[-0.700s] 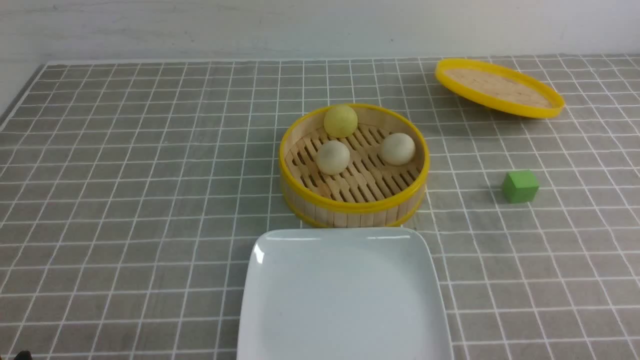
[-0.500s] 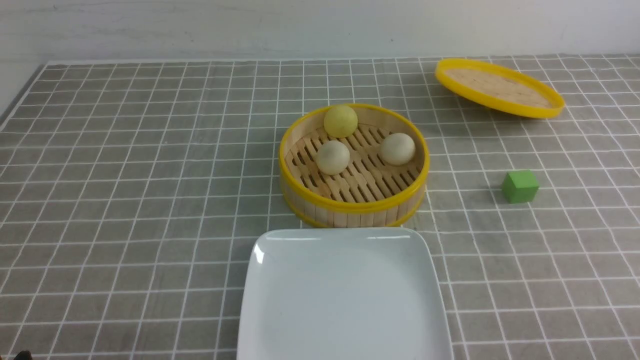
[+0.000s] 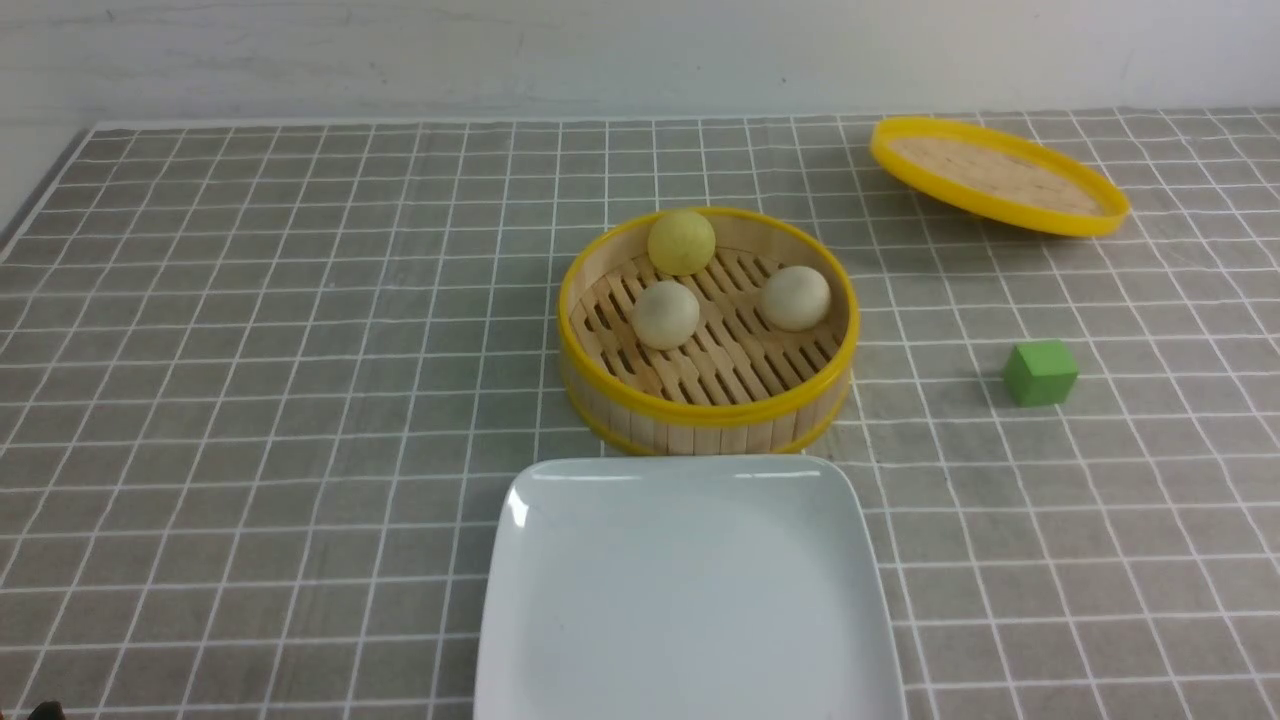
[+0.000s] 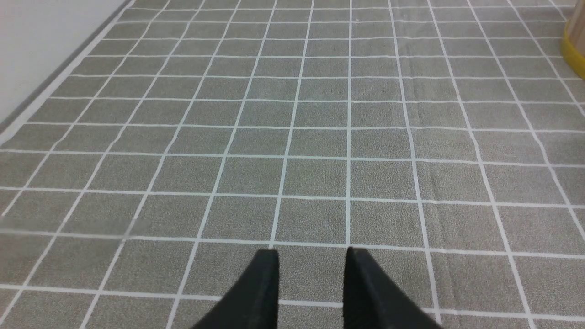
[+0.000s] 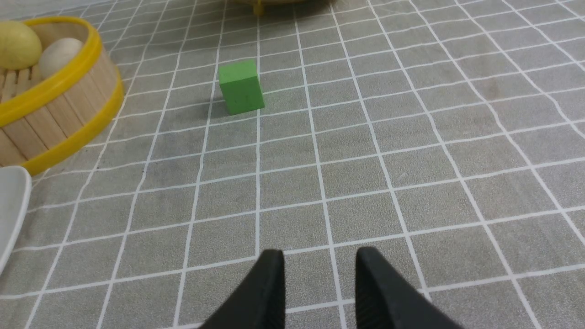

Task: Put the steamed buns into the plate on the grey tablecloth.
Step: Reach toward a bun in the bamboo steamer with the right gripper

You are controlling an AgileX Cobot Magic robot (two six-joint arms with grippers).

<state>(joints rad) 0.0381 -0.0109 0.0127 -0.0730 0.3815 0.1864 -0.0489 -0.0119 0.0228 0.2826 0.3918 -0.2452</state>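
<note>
Front view: three buns [image 3: 666, 314] sit inside the open steamer [image 3: 700, 415] on the grey tablecloth [image 3: 250, 400]. The plate [image 3: 690, 600] lies just in front of the steamer, its near edge cut off; the green cube [image 3: 1041, 372] is right of the steamer and the lid [image 3: 1000, 175] farther back-right. Wrist views: left gripper [image 4: 312, 256] and right gripper [image 5: 320, 256] both parted, holding nothing.

Seemingly nothing has shifted (front view)

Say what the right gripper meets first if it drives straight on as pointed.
Probably just the grey tablecloth: the right gripper aims past the green cube, though depth is unclear.
</note>
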